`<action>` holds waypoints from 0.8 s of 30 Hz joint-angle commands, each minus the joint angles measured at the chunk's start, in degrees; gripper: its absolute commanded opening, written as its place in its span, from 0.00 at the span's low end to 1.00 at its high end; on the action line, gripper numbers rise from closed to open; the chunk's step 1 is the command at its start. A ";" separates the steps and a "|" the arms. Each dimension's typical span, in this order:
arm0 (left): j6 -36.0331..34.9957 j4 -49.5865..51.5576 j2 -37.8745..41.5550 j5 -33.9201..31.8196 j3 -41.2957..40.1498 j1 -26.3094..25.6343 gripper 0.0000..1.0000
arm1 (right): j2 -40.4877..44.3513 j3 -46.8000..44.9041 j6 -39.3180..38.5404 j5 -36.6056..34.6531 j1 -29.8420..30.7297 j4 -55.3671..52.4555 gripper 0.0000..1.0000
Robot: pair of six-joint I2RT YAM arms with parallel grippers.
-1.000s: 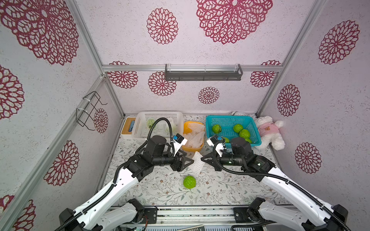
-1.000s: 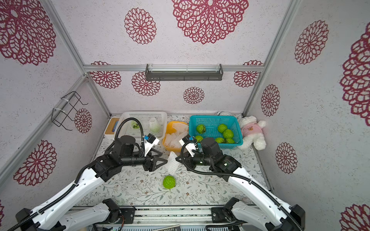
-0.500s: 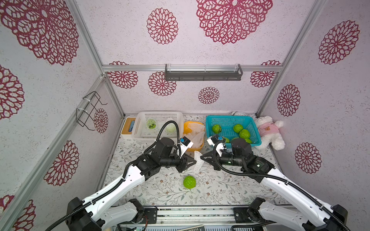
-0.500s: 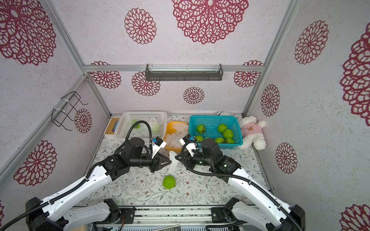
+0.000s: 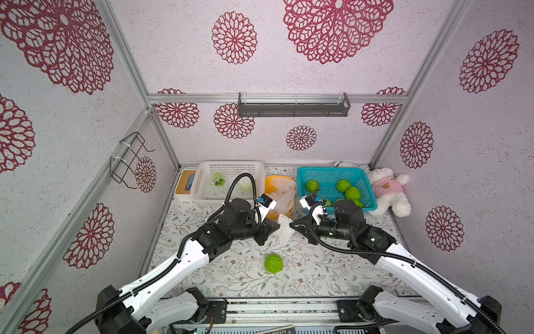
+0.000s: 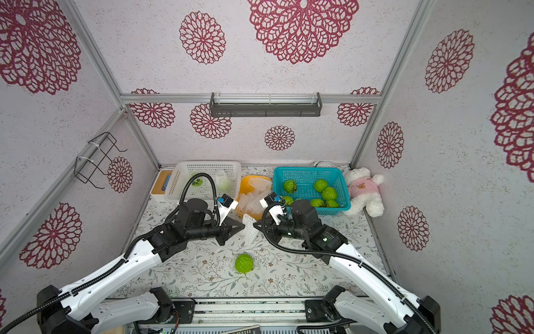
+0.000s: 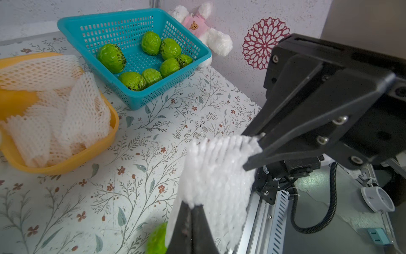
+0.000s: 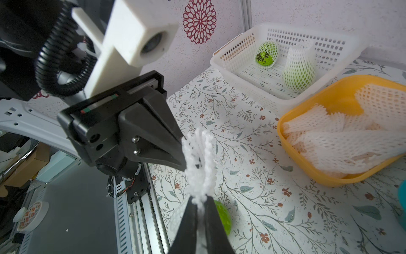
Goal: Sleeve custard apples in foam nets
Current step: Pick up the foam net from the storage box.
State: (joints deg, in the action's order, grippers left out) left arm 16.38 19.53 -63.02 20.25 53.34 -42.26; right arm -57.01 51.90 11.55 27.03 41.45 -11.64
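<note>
A white foam net (image 5: 284,231) (image 6: 249,228) hangs above the table's middle between my two grippers. My left gripper (image 5: 278,230) (image 7: 192,206) is shut on one edge of it. From the opposite side my right gripper (image 5: 291,226) (image 8: 198,204) pinches the other edge, with foam showing between its fingers. One bare custard apple (image 5: 273,263) (image 8: 223,217) lies on the table just in front of the net. Several more custard apples (image 5: 346,188) sit in the blue basket (image 5: 329,170).
A yellow bowl (image 5: 271,185) of spare foam nets stands behind the grippers. The white basket (image 5: 231,164) at the back left holds two sleeved fruits (image 5: 218,178). A teddy bear (image 5: 387,191) lies at the back right. The rail runs along the table's front edge.
My left arm has swung right to the net that the right gripper held up, and its jaws have closed on the net's edge. The right arm has barely moved.
</note>
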 commanded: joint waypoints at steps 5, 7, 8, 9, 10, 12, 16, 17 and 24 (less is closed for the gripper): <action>2.76 -4.83 3.09 -3.92 -2.10 -0.46 0.00 | 1.47 0.58 0.10 -4.08 0.40 1.57 0.58; 3.59 -5.03 3.19 -4.10 -2.35 -0.41 0.00 | 1.68 0.03 0.29 -5.19 0.38 2.11 0.63; 4.18 -5.38 3.35 -4.31 -2.60 -0.46 0.00 | 1.75 -0.25 0.40 -5.60 0.38 2.39 0.64; 4.86 -5.92 3.50 -4.49 -2.94 -0.45 0.00 | 1.73 -0.61 0.57 -5.88 0.38 2.61 0.64; 5.43 -6.55 3.66 -4.45 -3.36 -0.44 0.00 | 1.79 -0.90 0.73 -6.02 0.38 2.91 0.64; 6.43 -7.59 4.00 -4.29 -4.09 -0.43 0.00 | 1.97 -1.67 1.08 -5.56 0.38 3.50 0.64; 7.09 -7.15 4.52 -4.99 -4.26 -0.43 0.00 | 2.96 -3.90 1.40 -3.12 0.38 6.10 0.62; 7.17 -6.42 4.58 -5.88 -4.00 -0.45 0.00 | 3.05 -4.37 1.39 -2.80 0.36 6.91 0.62; 7.87 -4.10 4.55 -11.30 -2.99 -0.12 0.00 | 2.06 -4.59 0.64 -3.03 0.46 7.37 0.61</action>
State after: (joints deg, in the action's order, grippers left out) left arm 22.87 14.72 -58.89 12.03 49.23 -42.28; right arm -55.59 46.52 12.10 23.18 41.47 -7.11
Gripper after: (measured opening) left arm 0.042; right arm 0.608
